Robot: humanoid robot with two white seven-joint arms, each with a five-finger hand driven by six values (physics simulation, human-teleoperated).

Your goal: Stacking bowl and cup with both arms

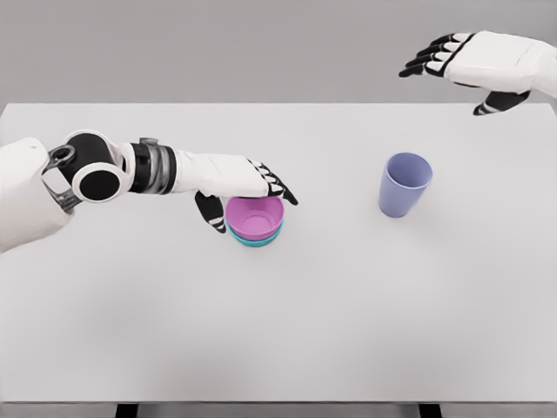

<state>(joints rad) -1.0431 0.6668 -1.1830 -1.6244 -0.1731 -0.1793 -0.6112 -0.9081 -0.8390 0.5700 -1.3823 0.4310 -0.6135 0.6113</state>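
Table (278, 348): white top, seen from above, filling most of the view; dark legs glimpsed at the 6 o'clock edge.
Left arm (130, 170): brought in from 9 o'clock, stretched toward table centre.
Left hand (248, 187): held over the bowls' 10 o'clock rim; fingers spread past the rim's far side, thumb hung down at the bowls' 9 o'clock side; nothing seen clamped, contact with the rim cannot be told.
Right hand (474, 65): raised at 1 o'clock beyond the table's far edge, fingers apart and relaxed, nothing held; well apart from the cup.
Cup (405, 185): lavender, upright, mouth up, at 3 o'clock from the bowls, well apart from them.
Pink bowl (255, 218): near table centre, nested inside the teal bowl.
Teal bowl (258, 240): only its lower edge seen under the pink bowl.
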